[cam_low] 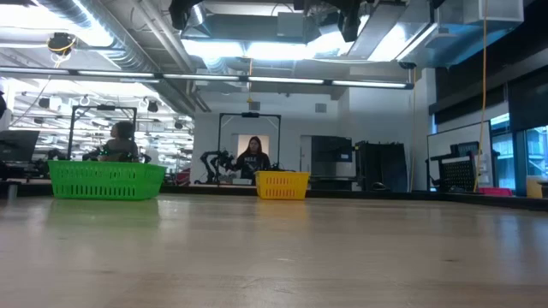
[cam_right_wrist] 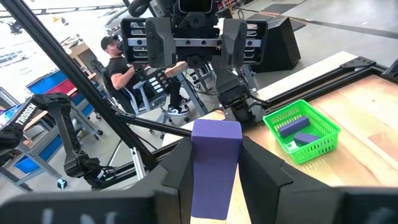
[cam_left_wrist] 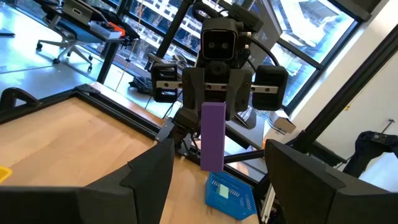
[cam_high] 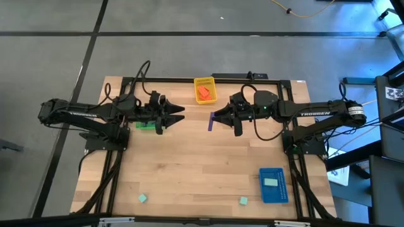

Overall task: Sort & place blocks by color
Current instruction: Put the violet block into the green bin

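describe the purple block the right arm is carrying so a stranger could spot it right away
Start at the yellow tray at the far edge of the wooden table; just toward the near side and slightly right of it, the right hand hangs over the table's middle. The purple block is clamped between its fingers. It is the only block off the table, long and slim, unlike the small mint blocks near the front edge.

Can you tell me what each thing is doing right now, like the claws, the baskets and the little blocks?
right gripper: shut on purple block, raised above the table.
left gripper: open, empty, facing the right one.
green tray: holds two purple blocks.
yellow tray: holds orange-red blocks.
blue tray: holds one mint block.
two mint blocks: lying loose on the table.
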### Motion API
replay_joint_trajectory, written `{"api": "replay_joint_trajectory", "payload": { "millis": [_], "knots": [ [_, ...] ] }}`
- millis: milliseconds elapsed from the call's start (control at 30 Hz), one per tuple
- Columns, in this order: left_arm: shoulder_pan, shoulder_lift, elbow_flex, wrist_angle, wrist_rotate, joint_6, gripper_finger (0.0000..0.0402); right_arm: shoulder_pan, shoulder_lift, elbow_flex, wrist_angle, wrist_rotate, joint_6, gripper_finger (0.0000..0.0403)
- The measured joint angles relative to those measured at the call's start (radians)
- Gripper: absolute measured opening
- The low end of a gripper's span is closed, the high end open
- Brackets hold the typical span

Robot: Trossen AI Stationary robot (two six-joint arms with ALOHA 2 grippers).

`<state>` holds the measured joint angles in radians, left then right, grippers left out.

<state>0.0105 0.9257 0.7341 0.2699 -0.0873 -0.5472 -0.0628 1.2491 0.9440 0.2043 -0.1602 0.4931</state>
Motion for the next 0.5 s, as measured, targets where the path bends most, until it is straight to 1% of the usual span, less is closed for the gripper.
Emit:
{"api": "replay_joint_trajectory", "payload": {
  "millis": [500],
  "knots": [
    [0.000,0.000,0.000,0.000,0.000,0.000,0.0243,0.000,0.000,0.000,0.000,-0.018,0.000,0.0100]
  ]
}}
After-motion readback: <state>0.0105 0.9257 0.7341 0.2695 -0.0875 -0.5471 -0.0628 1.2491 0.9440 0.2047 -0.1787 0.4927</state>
